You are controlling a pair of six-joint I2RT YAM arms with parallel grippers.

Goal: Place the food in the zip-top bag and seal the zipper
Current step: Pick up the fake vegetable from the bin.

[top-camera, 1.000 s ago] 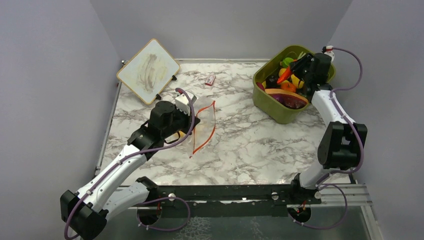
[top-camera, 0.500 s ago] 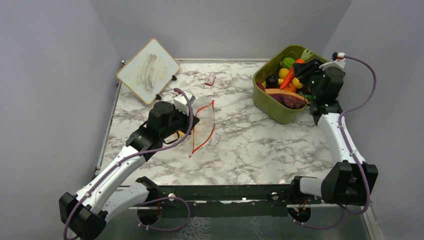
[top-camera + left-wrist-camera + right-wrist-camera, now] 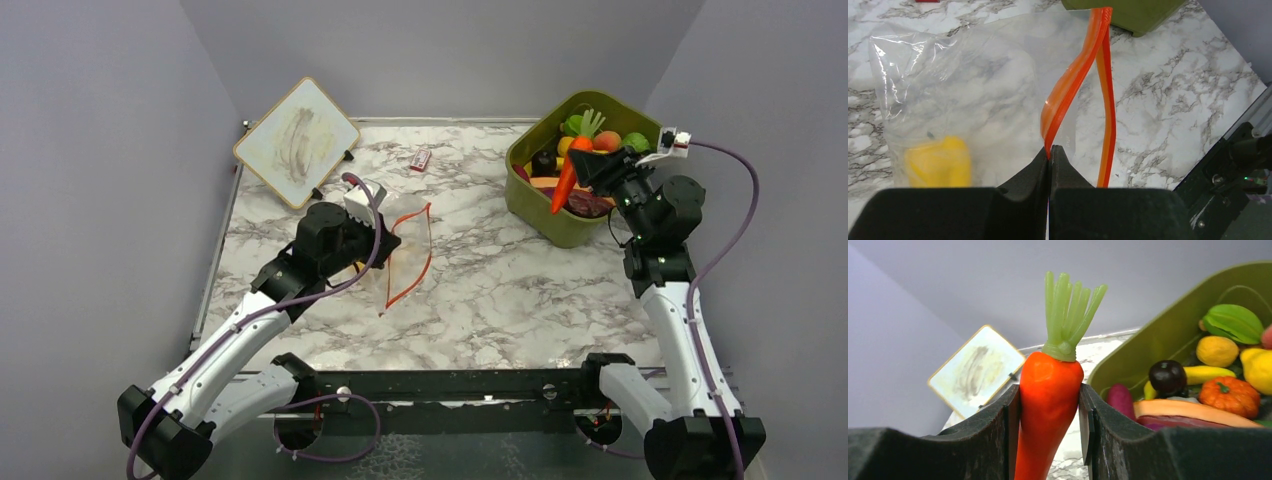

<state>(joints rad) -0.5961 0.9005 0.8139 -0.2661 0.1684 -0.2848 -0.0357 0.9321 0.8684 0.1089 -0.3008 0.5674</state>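
A grey-veined white marble tabletop (image 3: 520, 290) sits between plain lavender walls (image 3: 100, 150). At centre-left of the overhead view, the left gripper (image 3: 1049, 150) pinches the thin orange-red zipper (image 3: 1075, 85) of the clear, crinkled zip-top bag (image 3: 963, 85), which has a glossy yellow toy (image 3: 938, 160) inside. At upper right, above the olive-green tub (image 3: 540, 215) of plastic food (image 3: 1230, 392), the right gripper (image 3: 1049, 405) clamps a smooth, tapered orange carrot (image 3: 1048, 380) with a ribbed green top.

Zip-top bag (image 3: 405, 245) left of tub (image 3: 545, 215)
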